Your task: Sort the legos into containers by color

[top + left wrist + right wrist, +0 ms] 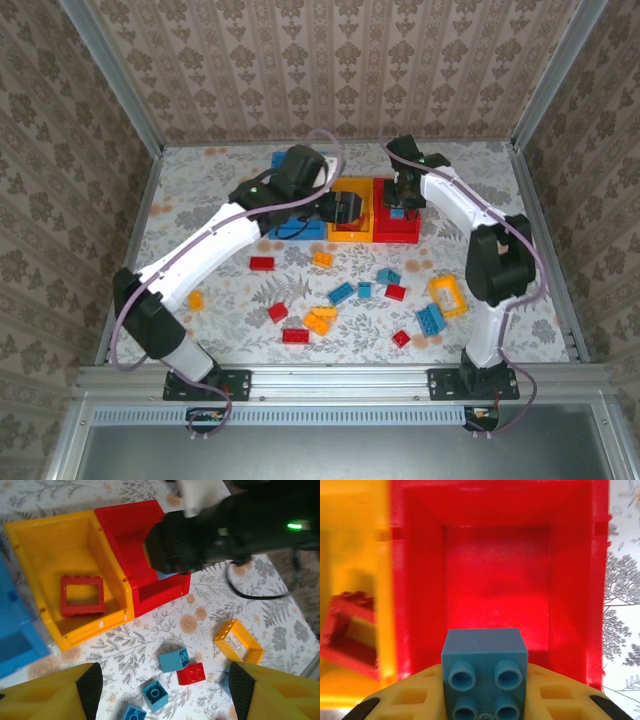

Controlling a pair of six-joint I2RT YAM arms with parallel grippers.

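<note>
Over red bin (572,580), near its edge, right gripper (485,687) holds blue brick (484,642).

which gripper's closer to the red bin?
Right. The right gripper is above the red bin, holding a blue brick; the left gripper is by the yellow bin beside it.

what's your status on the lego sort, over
Right gripper shut on blue brick, above red bin. Left gripper open, empty. Red frame lies in yellow bin. Nothing between brick and bin.

blue lego (484,672) over red bin (497,580); red frame (81,610) in yel bin (55,550)
</note>
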